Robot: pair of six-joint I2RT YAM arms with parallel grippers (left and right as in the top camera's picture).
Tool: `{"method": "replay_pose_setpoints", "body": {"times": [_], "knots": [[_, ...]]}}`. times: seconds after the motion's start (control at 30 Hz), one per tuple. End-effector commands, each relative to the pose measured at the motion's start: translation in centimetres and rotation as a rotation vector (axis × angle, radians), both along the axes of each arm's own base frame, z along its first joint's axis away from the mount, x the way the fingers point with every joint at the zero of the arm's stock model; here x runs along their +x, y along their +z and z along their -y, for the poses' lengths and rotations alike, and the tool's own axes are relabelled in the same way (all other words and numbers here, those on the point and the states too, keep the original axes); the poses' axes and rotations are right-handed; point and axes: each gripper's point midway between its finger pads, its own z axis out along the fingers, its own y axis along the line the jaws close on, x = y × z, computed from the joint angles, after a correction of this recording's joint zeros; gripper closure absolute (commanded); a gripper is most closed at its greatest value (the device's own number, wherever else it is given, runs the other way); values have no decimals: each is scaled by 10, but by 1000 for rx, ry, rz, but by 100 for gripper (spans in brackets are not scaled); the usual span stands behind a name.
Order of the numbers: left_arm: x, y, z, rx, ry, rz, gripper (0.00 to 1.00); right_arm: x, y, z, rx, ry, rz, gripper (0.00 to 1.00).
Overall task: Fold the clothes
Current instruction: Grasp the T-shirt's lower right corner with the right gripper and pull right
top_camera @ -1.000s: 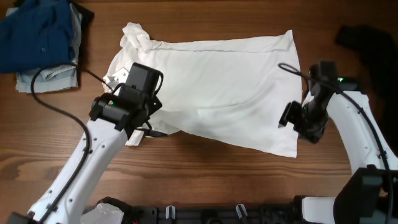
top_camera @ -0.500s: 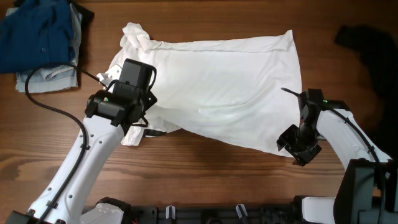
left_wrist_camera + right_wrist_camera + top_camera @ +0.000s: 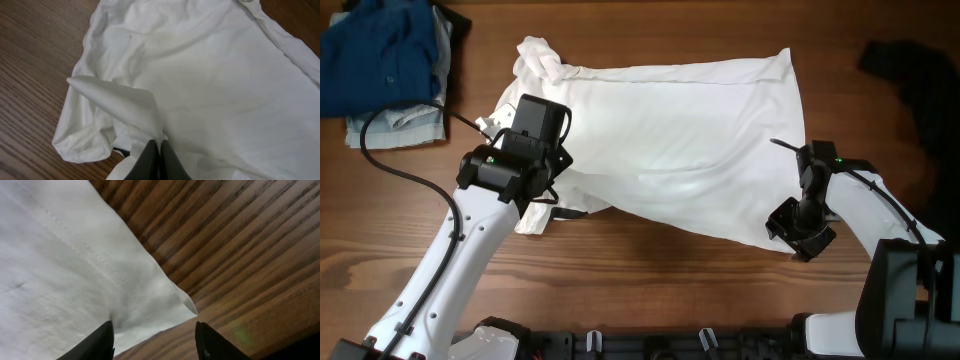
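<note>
A: What carried it all?

B: A brown table (image 3: 650, 275) with wood grain streaking along its length. The white garment (image 3: 680, 130) lay spread across the middle of it. The cloth was thin and smooth with shallow creases, and its upper-left end was bunched into a lump.

A: Was there room around the garment?

B: Bare wood ran along both its near edge and its far edge. To its left, well apart, blue clothes (image 3: 380, 50) were heaped on a paler piece. To its right, also well apart, a crumpled black garment (image 3: 918, 85) sat by the table's edge.

A: And the arms?

B: The left gripper (image 3: 159, 150) stood over the garment's lower-left edge. Its jaws were pressed together on a pinch of the white cloth. The cloth rose toward them in a pointed, tent-like fold (image 3: 115, 97). Beside that fold the garment's edge curled over itself on the wood.

A: The other one?

B: The right gripper (image 3: 154, 330) hung at the garment's lower-right corner (image 3: 186, 305). Its jaws were spread wide and clasped nothing. One finger was over cloth, the other over bare wood.

A: What did the edge look like there?

B: It was straight, with a stitched hem line running parallel just inside it. The corner ended in a small pointed tip, its edge curling slightly off the table.
</note>
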Motion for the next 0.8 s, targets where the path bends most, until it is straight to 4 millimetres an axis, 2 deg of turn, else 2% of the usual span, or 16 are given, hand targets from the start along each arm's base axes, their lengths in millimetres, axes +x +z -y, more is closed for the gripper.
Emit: {"method": "replay_pose_setpoints", "body": {"times": [0.0,0.2,0.3,0.37,0.4,0.43,0.47,0.53,0.63,0.77], "knots": [[2,1,-4,16,0,6,96,-1,-3,4,-14,33,-5,47],[1,1,-4,16,0,6,96,7,-9,3,-11,33,21,48],[1,1,-4,17,0,3,96,3,-15,-2,26,52,-9,49],[1,1,-4,18,-1,2,96,0,-17,-7,62,74,-28,56],[1,1,-4,18,-1,2,96,-1,-18,-8,66,72,-38,66],[1,1,-4,18,-1,2,96,-3,-18,-8,69,72,-44,83],[0,1,-4,19,0,0,96,-3,-18,-8,69,71,-43,96],[0,1,-6,30,3,1,96,0,-17,-11,87,74,-33,96],[1,3,-11,79,-27,4,96,15,-11,-10,88,104,25,96],[-1,7,-13,84,-29,14,96,67,29,3,74,156,213,96]]}}
